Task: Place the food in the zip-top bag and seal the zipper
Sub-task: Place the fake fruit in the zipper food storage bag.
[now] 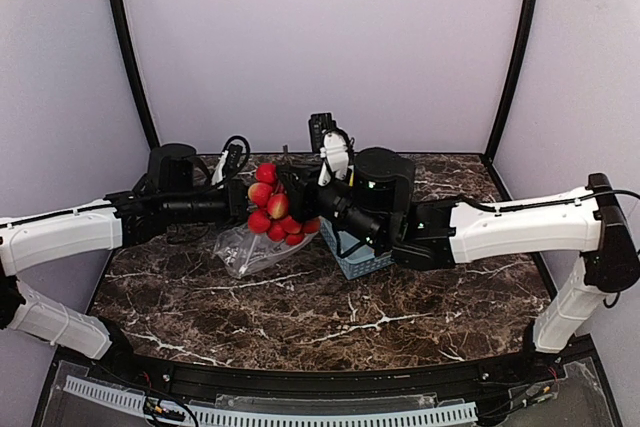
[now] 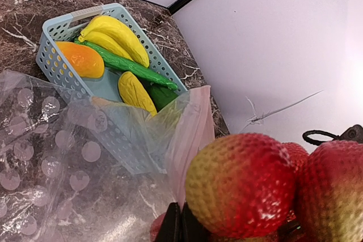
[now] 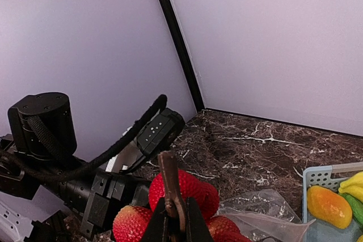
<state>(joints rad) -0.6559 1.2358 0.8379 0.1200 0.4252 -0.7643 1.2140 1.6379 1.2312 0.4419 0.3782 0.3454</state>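
A bunch of small red round fruits hangs by its brown stem in my right gripper, which is shut on that stem above the zip-top bag. My left gripper is shut on the bag's pinkish zipper edge and holds it up, with the red fruits right beside it. More food lies in the light-blue basket: yellow bananas, an orange piece, a green vegetable and a yellow piece.
The basket stands on the dark marble table, partly under my right arm. My left arm's black wrist and cable sit close to the fruit. Walls and black corner posts close in the back.
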